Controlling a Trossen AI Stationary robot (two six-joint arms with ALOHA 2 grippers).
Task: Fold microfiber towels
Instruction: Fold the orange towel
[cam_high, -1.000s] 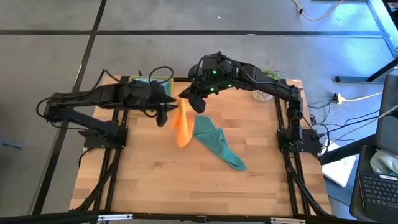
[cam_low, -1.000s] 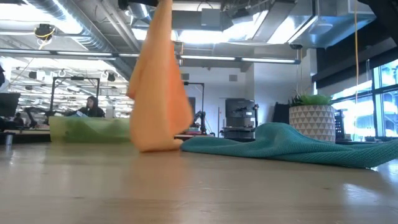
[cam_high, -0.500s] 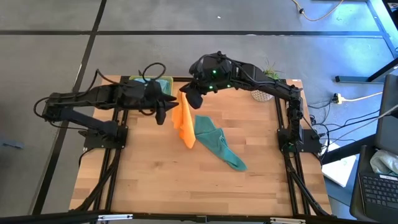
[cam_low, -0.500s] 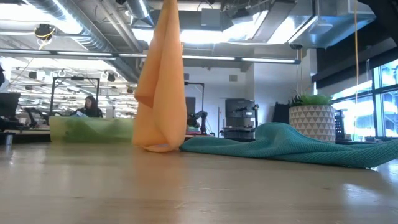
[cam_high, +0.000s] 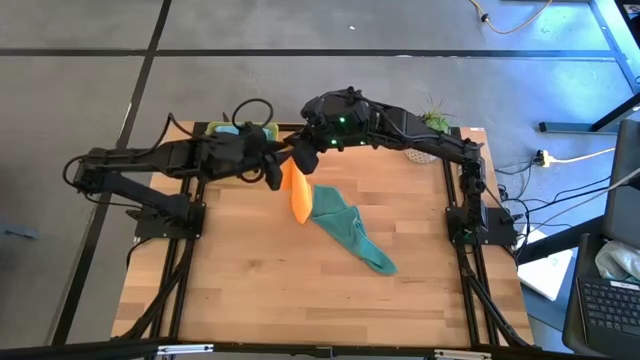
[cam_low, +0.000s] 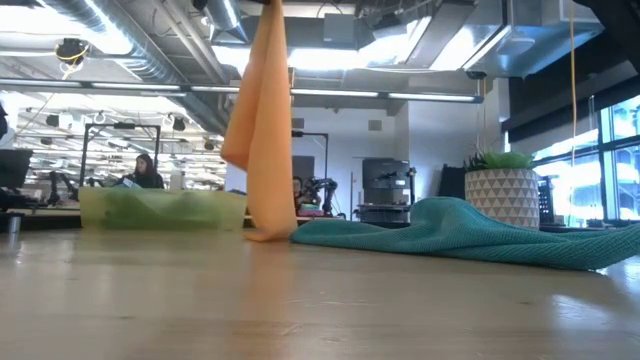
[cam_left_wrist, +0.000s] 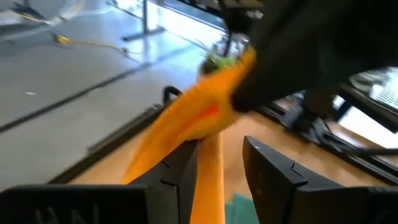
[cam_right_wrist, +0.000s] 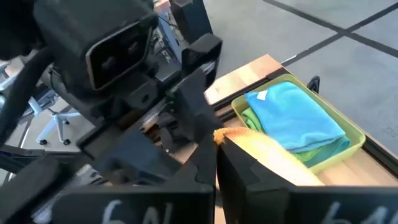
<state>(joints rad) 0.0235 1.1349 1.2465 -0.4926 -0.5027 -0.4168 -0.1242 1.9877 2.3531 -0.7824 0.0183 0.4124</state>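
Since one second ago, left gripper (cam_high: 273, 176) moved to orange towel (cam_high: 299, 196): fingers apart astride it, upper centre; right gripper (cam_high: 303, 152) clamps its top, hanging it for spreading; teal towel (cam_high: 349, 229) alongside, centre.

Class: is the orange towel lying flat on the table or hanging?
Hanging. The orange towel drapes down from the right gripper, only its bottom edge touching the table.

Right gripper (cam_high: 298, 157) clamped, raised over table's far side; left gripper (cam_high: 272, 178) partly open, just beside it.
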